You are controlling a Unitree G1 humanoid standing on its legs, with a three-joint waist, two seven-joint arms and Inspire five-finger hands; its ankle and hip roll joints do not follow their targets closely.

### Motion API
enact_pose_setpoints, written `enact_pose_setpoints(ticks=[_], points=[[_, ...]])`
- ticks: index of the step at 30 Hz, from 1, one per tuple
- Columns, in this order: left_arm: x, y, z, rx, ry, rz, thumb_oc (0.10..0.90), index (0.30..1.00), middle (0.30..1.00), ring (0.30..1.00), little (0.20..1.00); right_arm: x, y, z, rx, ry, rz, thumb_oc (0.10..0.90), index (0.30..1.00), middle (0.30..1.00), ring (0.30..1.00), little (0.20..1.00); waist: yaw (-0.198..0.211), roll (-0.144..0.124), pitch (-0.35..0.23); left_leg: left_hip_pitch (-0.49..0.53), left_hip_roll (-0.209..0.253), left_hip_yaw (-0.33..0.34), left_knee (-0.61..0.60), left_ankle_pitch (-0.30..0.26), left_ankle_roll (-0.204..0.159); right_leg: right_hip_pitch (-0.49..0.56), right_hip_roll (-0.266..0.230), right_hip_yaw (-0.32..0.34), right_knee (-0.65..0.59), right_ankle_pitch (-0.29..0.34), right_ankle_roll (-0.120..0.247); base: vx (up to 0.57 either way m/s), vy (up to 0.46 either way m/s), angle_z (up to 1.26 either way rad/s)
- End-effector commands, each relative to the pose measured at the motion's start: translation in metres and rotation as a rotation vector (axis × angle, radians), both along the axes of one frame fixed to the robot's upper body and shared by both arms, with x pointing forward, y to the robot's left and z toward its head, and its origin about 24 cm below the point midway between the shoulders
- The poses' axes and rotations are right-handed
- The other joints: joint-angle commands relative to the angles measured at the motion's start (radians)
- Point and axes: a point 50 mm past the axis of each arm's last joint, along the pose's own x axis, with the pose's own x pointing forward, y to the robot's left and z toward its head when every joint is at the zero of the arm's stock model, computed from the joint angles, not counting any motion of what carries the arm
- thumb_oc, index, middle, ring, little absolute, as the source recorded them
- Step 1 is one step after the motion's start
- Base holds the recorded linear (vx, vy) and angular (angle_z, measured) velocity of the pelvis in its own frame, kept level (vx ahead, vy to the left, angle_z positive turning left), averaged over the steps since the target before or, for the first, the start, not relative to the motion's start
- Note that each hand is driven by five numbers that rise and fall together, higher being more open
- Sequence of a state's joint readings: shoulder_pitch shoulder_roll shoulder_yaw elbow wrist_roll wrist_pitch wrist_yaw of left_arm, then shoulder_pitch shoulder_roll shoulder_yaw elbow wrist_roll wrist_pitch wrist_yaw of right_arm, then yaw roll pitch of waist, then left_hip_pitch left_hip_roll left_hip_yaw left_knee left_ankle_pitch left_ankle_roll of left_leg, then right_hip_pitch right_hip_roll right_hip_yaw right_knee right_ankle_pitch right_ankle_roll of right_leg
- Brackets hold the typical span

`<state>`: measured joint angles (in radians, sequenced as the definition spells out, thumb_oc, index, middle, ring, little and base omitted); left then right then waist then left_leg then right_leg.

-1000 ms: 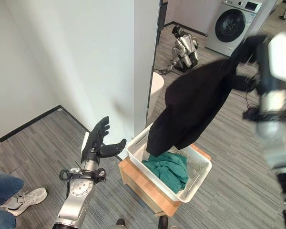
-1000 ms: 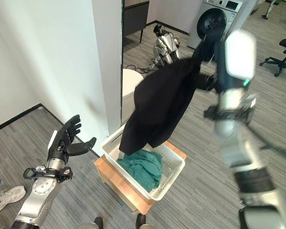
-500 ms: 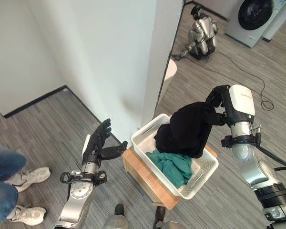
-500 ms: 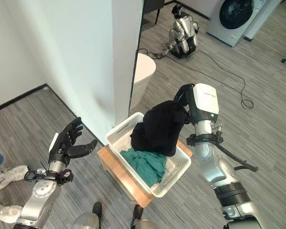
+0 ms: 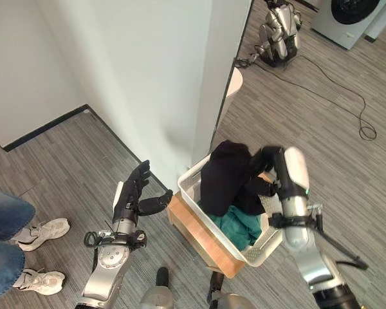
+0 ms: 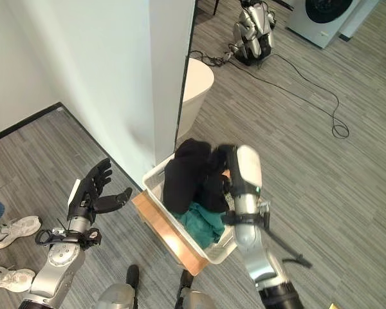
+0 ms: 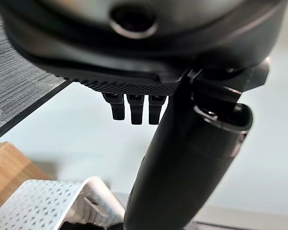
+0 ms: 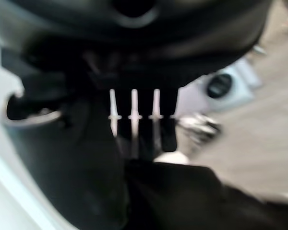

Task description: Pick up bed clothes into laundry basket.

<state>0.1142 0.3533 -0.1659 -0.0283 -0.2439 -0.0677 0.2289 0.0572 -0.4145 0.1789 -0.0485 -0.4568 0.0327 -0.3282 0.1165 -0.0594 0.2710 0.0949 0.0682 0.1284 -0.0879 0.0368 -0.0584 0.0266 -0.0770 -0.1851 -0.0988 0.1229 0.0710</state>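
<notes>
Black garment [image 5: 226, 177] droops into basket [image 5: 192, 187], right robot hand [image 5: 265, 158] clutching; left robot hand [image 5: 132, 196] spread.

Head stereo pair looking steeply down, sharing basket [image 5: 260, 248], wrist cameras close, right perhaps blurred.

White wall pillar [image 5: 199, 71] stands directly behind the work area, with a black skirting strip [image 5: 45, 127] running along the wall's base at left. Floor [image 5: 347, 167] is grey striped carpet planking. A low wooden stand [image 5: 193, 239] sits on the floor beside the pillar's corner. A rounded white object [image 6: 194, 90] shows just past the pillar; its type cannot be told. A second, silvery humanoid robot [image 5: 280, 38] sits slumped on the floor farther back, a black cable [image 5: 334, 90] snaking across the floor near it. A washing machine [image 5: 350, 16] stands in the far corner. A person's jeans leg [image 5: 3, 222] and white sneakers [image 5: 45, 233] show at left edge.
</notes>
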Motion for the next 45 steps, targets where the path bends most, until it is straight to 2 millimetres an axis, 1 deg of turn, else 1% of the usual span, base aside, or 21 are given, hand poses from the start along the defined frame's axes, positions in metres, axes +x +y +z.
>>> enact_pose_setpoints(ticks=[1, 3, 4, 9, 10, 12, 13, 14, 15, 16, 17, 18, 20, 21, 22, 26, 29, 34, 40, 42, 45], points=[[0.005, -0.008, 0.049, 0.028, -0.281, -0.071, 0.8, 0.9, 0.9, 0.9, 0.9, 0.006, -0.015, 0.038, -0.072, -0.174, -0.008, 0.4, 0.3, 0.3, 0.3, 0.3, -0.053, 0.001, -0.051, -0.03, 0.034, -0.001, 0.001, -0.037, -0.013, 0.129, -0.099, -0.053, 0.037, -0.173, 0.091, 0.0, 0.0, 0.0], [0.005, -0.007, 0.048, 0.028, -0.275, -0.071, 0.8, 0.9, 0.9, 0.9, 0.9, 0.005, -0.017, 0.033, -0.076, -0.155, -0.013, 0.4, 0.3, 0.3, 0.3, 0.3, -0.058, 0.004, -0.051, -0.029, 0.034, 0.001, 0.001, -0.038, -0.013, 0.129, -0.1, -0.051, 0.037, -0.172, 0.091, 0.0, 0.012, -0.02], [0.006, -0.008, 0.047, 0.03, -0.269, -0.077, 0.8, 0.9, 0.9, 0.9, 0.9, 0.006, -0.019, 0.024, -0.088, -0.106, -0.016, 0.4, 0.3, 0.3, 0.3, 0.3, -0.065, 0.01, -0.048, -0.028, 0.034, 0.005, 0.001, -0.039, -0.013, 0.128, -0.101, -0.048, 0.035, -0.171, 0.092, 0.0, 0.025, -0.07], [0.007, -0.01, 0.045, 0.023, -0.265, -0.091, 0.8, 0.9, 0.9, 0.9, 0.9, 0.009, -0.022, 0.011, -0.099, -0.047, -0.029, 0.4, 0.3, 0.3, 0.3, 0.3, -0.069, 0.015, -0.045, -0.025, 0.034, 0.011, 0.001, -0.039, -0.012, 0.131, -0.101, -0.045, 0.028, -0.168, 0.092, 0.01, 0.015, -0.08], [0.009, -0.012, 0.045, 0.018, -0.264, -0.099, 0.8, 0.9, 0.9, 0.9, 0.9, 0.014, -0.023, 0.008, -0.102, -0.038, -0.041, 0.4, 0.3, 0.3, 0.3, 0.3, -0.065, 0.013, -0.043, -0.026, 0.033, 0.01, 0.001, -0.038, -0.013, 0.132, -0.1, -0.044, 0.025, -0.166, 0.092, 0.01, -0.005, -0.1], [0.01, -0.012, 0.046, 0.018, -0.265, -0.099, 0.8, 0.9, 0.9, 0.9, 0.9, 0.015, -0.023, 0.008, -0.102, -0.04, -0.041, 0.4, 0.3, 0.3, 0.3, 0.3, -0.065, 0.013, -0.041, -0.026, 0.033, 0.01, 0.001, -0.038, -0.013, 0.132, -0.1, -0.044, 0.025, -0.166, 0.091, 0.0, -0.003, -0.03], [0.012, -0.015, 0.046, 0.012, -0.268, -0.11, 0.8, 0.9, 0.9, 0.9, 0.9, 0.023, -0.022, 0.012, -0.113, -0.058, -0.042, 0.4, 0.3, 0.3, 0.3, 0.3, -0.057, 0.01, -0.037, -0.032, 0.034, 0.006, 0.001, -0.036, -0.015, 0.126, -0.1, -0.043, 0.023, -0.164, 0.092, 0.0, 0.0, 0.0], [0.012, -0.015, 0.047, 0.012, -0.269, -0.11, 0.8, 0.9, 0.9, 0.9, 0.9, 0.023, -0.022, 0.013, -0.113, -0.059, -0.042, 0.4, 0.3, 0.3, 0.3, 0.3, -0.058, 0.01, -0.037, -0.033, 0.034, 0.006, 0.001, -0.035, -0.015, 0.126, -0.1, -0.043, 0.023, -0.164, 0.092, 0.0, 0.0, 0.0], [0.015, -0.017, 0.048, 0.01, -0.274, -0.118, 0.8, 0.9, 0.9, 0.9, 0.9, 0.03, -0.02, 0.019, -0.123, -0.083, -0.036, 0.563, 0.545, 0.545, 0.545, 0.545, -0.05, 0.008, -0.031, -0.041, 0.035, 0.003, 0.001, -0.033, -0.017, 0.12, -0.099, -0.045, 0.023, -0.162, 0.091, 0.0, 0.0, 0.0], [0.015, -0.017, 0.048, 0.01, -0.276, -0.117, 0.8, 0.9, 0.9, 0.9, 0.9, 0.031, -0.02, 0.019, -0.123, -0.085, -0.036, 0.759, 0.839, 0.839, 0.839, 0.839, -0.051, 0.008, -0.03, -0.042, 0.035, 0.003, 0.001, -0.032, -0.017, 0.119, -0.099, -0.045, 0.023, -0.161, 0.091, 0.0, 0.0, 0.0], [0.016, -0.018, 0.049, 0.01, -0.279, -0.12, 0.8, 0.9, 0.9, 0.9, 0.9, 0.036, -0.018, 0.026, -0.131, -0.113, -0.028, 0.8, 0.9, 0.9, 0.9, 0.9, -0.047, 0.006, -0.026, -0.048, 0.035, 0.001, 0.001, -0.03, -0.017, 0.112, -0.099, -0.046, 0.023, -0.16, 0.091, -0.05, -0.018, 0.01], [0.018, -0.02, 0.051, 0.004, -0.287, -0.127, 0.8, 0.9, 0.9, 0.9, 0.9, 0.043, -0.016, 0.034, -0.148, -0.141, -0.019, 0.8, 0.9, 0.9, 0.9, 0.9, -0.036, 0.003, -0.013, -0.065, 0.037, -0.002, 0.001, -0.024, -0.019, 0.099, -0.097, -0.048, 0.023, -0.157, 0.092, -0.05, -0.018, 0.01], [0.019, -0.021, 0.051, 0.0, -0.289, -0.131, 0.8, 0.9, 0.9, 0.9, 0.9, 0.047, -0.014, 0.039, -0.158, -0.158, -0.015, 0.8, 0.9, 0.9, 0.9, 0.9, -0.031, 0.001, -0.006, -0.075, 0.038, -0.003, 0.001, -0.02, -0.019, 0.091, -0.097, -0.05, 0.023, -0.155, 0.092, -0.09, -0.031, 0.0], [0.022, -0.023, 0.054, -0.001, -0.301, -0.136, 0.8, 0.9, 0.9, 0.9, 0.9, 0.057, -0.009, 0.058, -0.183, -0.238, 0.006, 0.8, 0.9, 0.9, 0.9, 0.9, -0.013, -0.008, 0.016, -0.11, 0.043, -0.012, 0.001, -0.007, -0.022, 0.063, -0.093, -0.054, 0.022, -0.148, 0.092, -0.11, -0.039, 0.01], [0.023, -0.023, 0.054, -0.001, -0.303, -0.136, 0.8, 0.9, 0.9, 0.9, 0.9, 0.057, -0.009, 0.059, -0.184, -0.24, 0.006, 0.8, 0.9, 0.9, 0.9, 0.9, -0.013, -0.008, 0.015, -0.113, 0.043, -0.012, 0.001, -0.006, -0.022, 0.06, -0.092, -0.054, 0.022, -0.147, 0.092, -0.1, -0.029, 0.01], [0.027, -0.023, 0.058, 0.003, -0.318, -0.125, 0.8, 0.9, 0.9, 0.9, 0.9, 0.062, -0.007, 0.084, -0.167, -0.348, 0.002, 0.8, 0.9, 0.9, 0.9, 0.9, 0.0, -0.02, 0.017, -0.155, 0.049, -0.02, 0.001, 0.005, -0.025, 0.028, -0.089, -0.064, 0.017, -0.142, 0.093, -0.05, -0.003, 0.13], [0.027, -0.021, 0.057, 0.008, -0.315, -0.114, 0.8, 0.9, 0.9, 0.9, 0.9, 0.057, -0.007, 0.093, -0.155, -0.397, 0.002, 0.8, 0.9, 0.9, 0.9, 0.9, -0.001, -0.022, 0.01, -0.152, 0.048, -0.02, 0.001, 0.0, -0.025, 0.032, -0.09, -0.062, 0.016, -0.144, 0.094, 0.0, 0.002, 0.05], [0.023, -0.02, 0.054, 0.012, -0.309, -0.111, 0.8, 0.9, 0.9, 0.9, 0.9, 0.048, -0.007, 0.095, -0.135, -0.415, 0.018, 0.8, 0.9, 0.9, 0.9, 0.9, -0.011, -0.017, -0.002, -0.13, 0.043, -0.014, 0.001, -0.012, -0.022, 0.051, -0.094, -0.055, 0.017, -0.147, 0.095, 0.02, 0.029, -0.02], [0.019, -0.018, 0.055, 0.017, -0.316, -0.095, 0.8, 0.9, 0.9, 0.9, 0.9, 0.036, -0.008, 0.094, -0.096, -0.431, 0.017, 0.8, 0.9, 0.9, 0.9, 0.9, -0.035, -0.003, -0.03, -0.088, 0.035, 0.002, 0.001, -0.03, -0.016, 0.076, -0.105, -0.046, 0.018, -0.146, 0.099, 0.05, 0.046, 0.0], [0.018, -0.018, 0.055, 0.02, -0.317, -0.085, 0.8, 0.9, 0.9, 0.9, 0.9, 0.029, -0.002, 0.092, -0.052, -0.436, 0.04, 0.8, 0.9, 0.9, 0.9, 0.9, -0.05, 0.005, -0.043, -0.072, 0.032, 0.008, 0.001, -0.037, -0.013, 0.085, -0.11, -0.042, 0.018, -0.145, 0.101, 0.04, 0.042, -0.07], [0.016, -0.017, 0.052, 0.02, -0.309, -0.076, 0.8, 0.9, 0.9, 0.9, 0.9, 0.025, 0.002, 0.089, -0.04, -0.431, 0.056, 0.8, 0.9, 0.9, 0.9, 0.9, -0.055, 0.009, -0.052, -0.064, 0.031, 0.013, 0.001, -0.041, -0.012, 0.09, -0.113, -0.041, 0.017, -0.145, 0.102, 0.03, 0.024, -0.09]])
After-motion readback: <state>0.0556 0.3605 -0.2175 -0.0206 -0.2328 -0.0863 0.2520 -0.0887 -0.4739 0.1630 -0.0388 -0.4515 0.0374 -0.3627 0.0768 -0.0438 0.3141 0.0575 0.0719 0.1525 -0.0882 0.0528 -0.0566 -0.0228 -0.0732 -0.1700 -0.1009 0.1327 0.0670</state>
